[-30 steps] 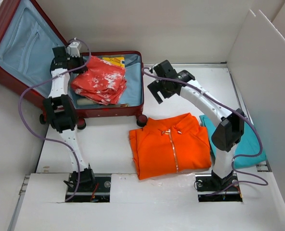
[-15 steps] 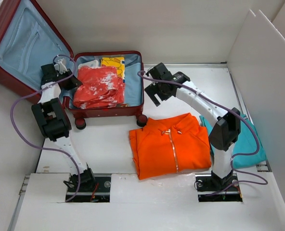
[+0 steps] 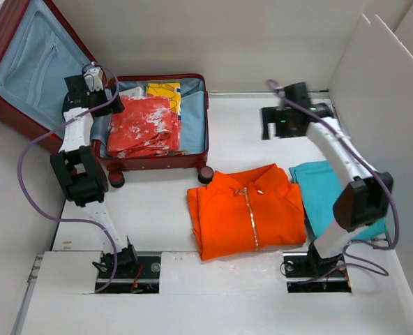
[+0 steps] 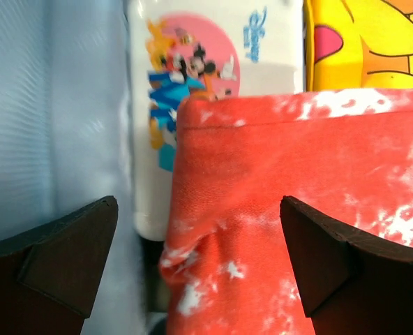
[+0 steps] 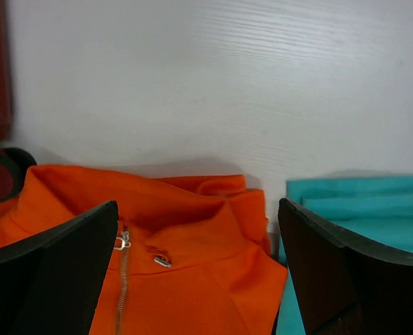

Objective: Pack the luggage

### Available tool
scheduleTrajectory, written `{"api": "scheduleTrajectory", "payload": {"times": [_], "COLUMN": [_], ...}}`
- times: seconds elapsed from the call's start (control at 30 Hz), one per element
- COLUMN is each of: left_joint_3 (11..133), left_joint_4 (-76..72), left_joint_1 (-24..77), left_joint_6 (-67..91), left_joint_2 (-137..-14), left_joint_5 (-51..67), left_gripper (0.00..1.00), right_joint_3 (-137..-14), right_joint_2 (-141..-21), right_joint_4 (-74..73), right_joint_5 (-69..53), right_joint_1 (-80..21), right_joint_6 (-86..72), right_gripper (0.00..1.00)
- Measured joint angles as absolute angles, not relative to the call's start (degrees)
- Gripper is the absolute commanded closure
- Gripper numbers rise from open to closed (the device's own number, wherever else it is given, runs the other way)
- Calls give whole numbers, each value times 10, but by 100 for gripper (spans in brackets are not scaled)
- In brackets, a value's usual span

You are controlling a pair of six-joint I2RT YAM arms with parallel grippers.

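The luggage (image 3: 25, 63) lid runs off the top view's corner, the red-and-white garment (image 4: 297, 209) hides the lower part of the white cartoon-printed packet (image 4: 213, 77), and the right arm (image 3: 356, 202) covers part of the teal garment (image 3: 317, 187).

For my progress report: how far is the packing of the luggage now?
Done: a red-and-white garment lies in the open luggage, beside a yellow item. In hand: nothing; the left gripper and right gripper are open. Left: the orange jacket and teal garment lie on the table; the lid is up.
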State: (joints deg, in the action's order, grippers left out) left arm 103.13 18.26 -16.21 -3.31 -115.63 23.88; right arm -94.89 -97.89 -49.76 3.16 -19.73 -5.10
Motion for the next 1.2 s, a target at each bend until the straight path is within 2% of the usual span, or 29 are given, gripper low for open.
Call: {"api": "scheduleTrajectory", "payload": {"times": [0.13, 0.23, 0.37, 0.43, 0.57, 0.77, 0.8, 0.83, 0.87, 1.0, 1.1, 1.2], "left_joint_3": [1031, 1031, 1032, 1042, 1125, 1214, 1220, 1220, 1216, 1104, 960, 828], "left_joint_4": [181, 189, 223, 248, 295, 305, 313, 323, 335, 371, 383, 366], "left_joint_1": [-118, -48, 68, 94, 77, 54, 55, 60, 65, 106, 150, 181], "left_joint_6": [-127, -234, -347, -358, -338, -267, -264, -264, -264, -276, -263, -203], "left_joint_2": [-1102, -1050, -996, -985, -990, -980, -980, -978, -977, -943, -912, -898], "left_joint_5": [157, 96, 75, 86, 133, 268, 293, 313, 328, 335, 332, 332], "left_gripper": [0, 0, 0, 0, 0, 0, 4, 16, 21, 23, 13, 12], "right_joint_3": [-854, -801, -736, -705, -670, -667, -666, -665, -662, -630, -619, -618], "right_joint_2": [-907, -882, -861, -851, -838, -817, -814, -811, -808, -790, -792, -793], "right_joint_4": [-470, -467, -456, -445, -427, -405, -404, -403, -401, -397, -402, -408], "right_joint_5": [-19, -18, -29, -41, -54, -47, -48, -51, -53, -76, -76, -70], "right_joint_1": [-33, 28, 40, 56, 84, 11, -1, -9, -13, -12, -24, -56], "right_joint_6": [-105, -131, -165, -178, -196, -193, -190, -189, -188, -189, -193, -199], "right_gripper": [0, 0, 0, 0, 0, 0, 0, 0, 0, 0, 0, 0]}}
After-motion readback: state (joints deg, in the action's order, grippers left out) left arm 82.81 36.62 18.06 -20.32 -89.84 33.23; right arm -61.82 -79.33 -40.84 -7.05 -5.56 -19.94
